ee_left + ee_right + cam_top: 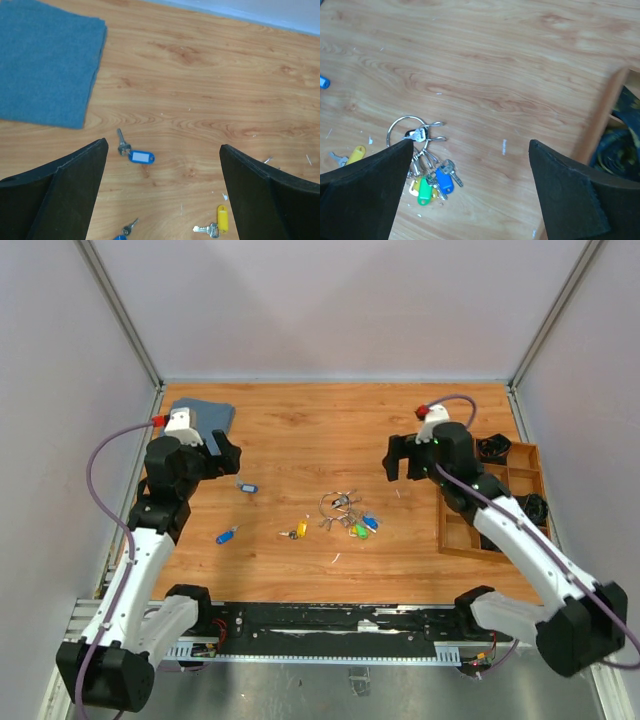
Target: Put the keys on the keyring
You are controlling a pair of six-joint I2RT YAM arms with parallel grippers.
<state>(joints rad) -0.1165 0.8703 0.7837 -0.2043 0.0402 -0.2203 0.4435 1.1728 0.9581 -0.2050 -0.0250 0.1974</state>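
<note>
The silver keyring (335, 502) lies mid-table, with several keys bunched against it, among them a blue-tagged key (444, 181) and a green-tagged key (423, 191). The ring shows in the right wrist view (407, 120), partly behind my left-hand finger. Three keys lie loose: a blue-tagged key (246, 487) (141, 157), a second blue key (227, 534) and a yellow-tagged key (298, 530) (222, 218). My left gripper (222, 454) (162, 145) is open and empty above the first blue-tagged key. My right gripper (400, 460) (471, 144) is open and empty, to the right of the ring.
A folded blue cloth (200, 415) (45, 60) lies at the back left. A wooden compartment tray (446, 532) holding black items stands at the right edge, its rim showing in the right wrist view (602, 117). White walls enclose the table.
</note>
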